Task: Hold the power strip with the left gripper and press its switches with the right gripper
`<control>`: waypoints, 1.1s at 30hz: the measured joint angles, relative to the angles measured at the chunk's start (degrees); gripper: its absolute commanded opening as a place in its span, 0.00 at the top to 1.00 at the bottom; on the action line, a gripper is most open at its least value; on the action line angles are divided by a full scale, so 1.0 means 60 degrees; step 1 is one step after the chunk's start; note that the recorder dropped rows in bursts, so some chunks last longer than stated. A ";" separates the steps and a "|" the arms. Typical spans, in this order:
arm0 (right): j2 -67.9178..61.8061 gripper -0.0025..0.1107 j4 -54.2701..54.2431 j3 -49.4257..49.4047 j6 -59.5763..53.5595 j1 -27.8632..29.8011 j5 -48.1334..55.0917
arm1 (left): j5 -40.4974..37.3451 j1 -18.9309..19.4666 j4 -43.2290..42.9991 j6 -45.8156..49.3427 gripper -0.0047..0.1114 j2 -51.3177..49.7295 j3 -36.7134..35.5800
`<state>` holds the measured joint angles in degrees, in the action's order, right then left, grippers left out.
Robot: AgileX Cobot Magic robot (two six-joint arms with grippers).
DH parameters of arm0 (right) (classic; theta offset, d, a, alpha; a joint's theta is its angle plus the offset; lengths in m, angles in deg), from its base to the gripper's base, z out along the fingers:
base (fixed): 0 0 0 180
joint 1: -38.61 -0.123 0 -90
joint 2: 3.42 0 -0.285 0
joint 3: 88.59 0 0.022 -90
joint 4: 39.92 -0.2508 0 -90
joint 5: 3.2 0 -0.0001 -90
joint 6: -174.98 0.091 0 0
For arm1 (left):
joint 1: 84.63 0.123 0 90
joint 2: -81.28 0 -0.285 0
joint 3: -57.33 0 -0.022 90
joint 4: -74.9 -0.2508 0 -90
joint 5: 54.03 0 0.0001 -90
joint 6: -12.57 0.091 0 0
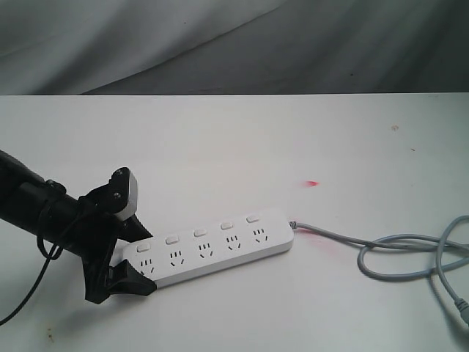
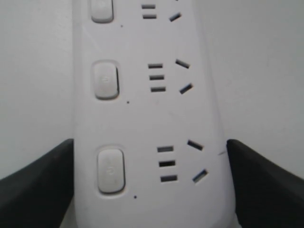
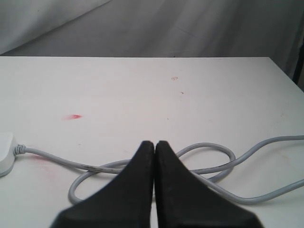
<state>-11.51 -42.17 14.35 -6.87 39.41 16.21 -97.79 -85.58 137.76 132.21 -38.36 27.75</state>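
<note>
The white power strip (image 1: 212,249) lies flat on the table, slanting up to the right, its grey cord (image 1: 396,253) looping off to the right. Its switches (image 1: 199,232) run in a row along the far side. My left gripper (image 1: 139,260) clamps the strip's near-left end, one black finger on each long side. In the left wrist view the power strip (image 2: 142,118) fills the space between the fingers (image 2: 38,185), with the switches (image 2: 105,80) in line. My right gripper (image 3: 155,144) is shut on nothing, above the cord (image 3: 199,161), with the power strip's end (image 3: 4,152) far off; the exterior view does not show this gripper.
A small red mark (image 1: 313,182) sits on the white table behind the strip. The table's back edge (image 1: 234,94) meets a grey cloth backdrop. The cord's loops reach the right edge of the exterior view.
</note>
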 measured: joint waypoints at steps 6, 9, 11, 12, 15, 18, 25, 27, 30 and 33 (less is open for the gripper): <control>0.0000 0.98 0.0887 0.0000 0.0000 0.0000 -0.0364 | 0.0000 0.0000 0.0000 0.0000 0.96 0.0000 0.0000; 0.0000 0.98 0.1290 0.0000 0.0000 0.0000 -0.1611 | 0.0000 0.0000 0.0000 0.0000 0.96 0.0000 0.0000; 0.0000 0.98 0.1379 0.0000 0.0000 0.0000 -0.2767 | 0.0000 0.0000 0.0000 0.0000 0.96 0.0000 0.0000; 0.0000 0.98 0.1427 0.0000 0.0000 0.0000 -0.3472 | 0.0000 0.0000 0.0000 0.0000 0.96 0.0000 0.0000; 0.0000 0.98 0.1445 0.0000 0.0000 0.0000 -0.5233 | 0.0000 0.0000 0.0000 0.0000 0.96 0.0000 0.0000; 0.0000 0.98 0.1468 0.0000 0.0000 0.0000 -0.6442 | 0.0000 0.0000 0.0000 0.0000 0.96 0.0000 0.0000; 0.0004 0.98 0.1082 0.0000 0.0794 0.0000 -0.8306 | 0.0000 0.0000 0.0000 0.0000 0.96 0.0000 0.0000; 0.0020 0.98 0.0639 0.0000 0.2516 0.0000 -0.9107 | 0.0000 0.0000 0.0000 0.0000 0.96 0.0000 0.0000; 0.0020 0.98 -0.0607 0.0070 0.4136 0.0000 -0.9826 | 0.0000 0.0000 0.0000 0.0000 0.96 0.0000 0.0000; 0.0020 0.98 -0.1943 0.0718 0.4630 0.0000 -0.8732 | 0.0000 0.0000 0.0000 0.0000 0.96 0.0000 0.0000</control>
<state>-11.39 -53.83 18.66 20.91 39.41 -36.18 -97.79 -85.58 137.76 132.21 -38.36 27.75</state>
